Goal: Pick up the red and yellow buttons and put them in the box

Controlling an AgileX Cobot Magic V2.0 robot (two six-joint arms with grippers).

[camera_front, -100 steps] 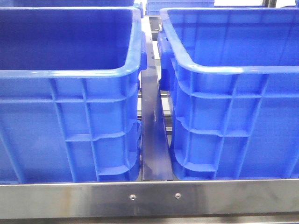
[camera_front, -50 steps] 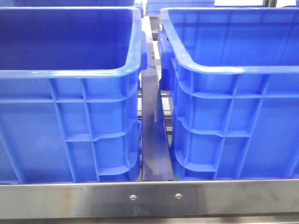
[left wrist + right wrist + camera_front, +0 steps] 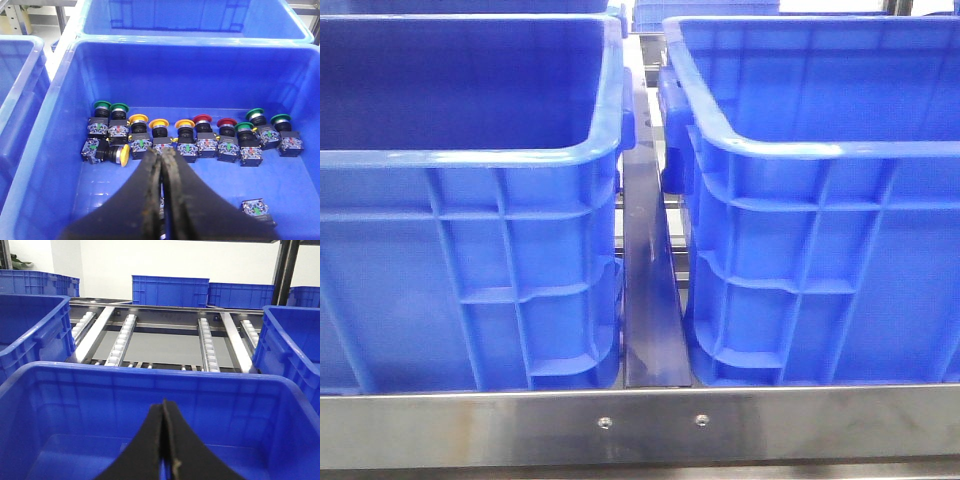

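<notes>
The left wrist view looks down into a blue crate [image 3: 60,165] holding a row of push buttons on its floor. Three yellow buttons [image 3: 159,123] stand upright in the middle of the row, and another yellow one [image 3: 125,154] lies on its side. Two red buttons [image 3: 202,119] stand beside them. My left gripper [image 3: 162,152] hangs above the crate floor, shut and empty, its tip in line with the middle yellow buttons. My right gripper [image 3: 164,405] is shut over a blue box [image 3: 150,374] with nothing showing inside. Neither gripper appears in the front view.
Green buttons [image 3: 101,105] [image 3: 255,113] stand at both ends of the row, and a loose contact block [image 3: 257,209] lies apart. The front view shows two tall blue crates [image 3: 470,160] [image 3: 800,150] behind a steel rail [image 3: 640,425]. Roller conveyor tracks [image 3: 120,340] and more crates lie beyond.
</notes>
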